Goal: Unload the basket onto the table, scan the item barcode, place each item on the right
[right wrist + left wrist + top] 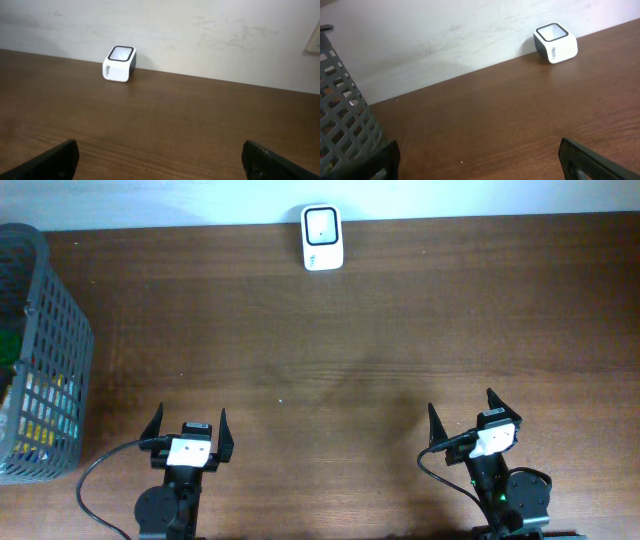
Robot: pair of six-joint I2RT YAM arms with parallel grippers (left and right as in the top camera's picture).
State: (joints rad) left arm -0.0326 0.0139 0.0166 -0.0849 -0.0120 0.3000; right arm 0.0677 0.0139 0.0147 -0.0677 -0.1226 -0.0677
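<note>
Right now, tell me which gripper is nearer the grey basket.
Left. The left gripper sits close to the basket; the right gripper is far across the table.

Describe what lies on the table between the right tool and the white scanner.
Nothing: only bare brown table runs from the right tool to the scanner, clearest in the overhead view.

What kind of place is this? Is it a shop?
Probably a pretend shop checkout: a small white barcode scanner by the wall and a grey basket with colourful things inside, on a wooden table.
</note>
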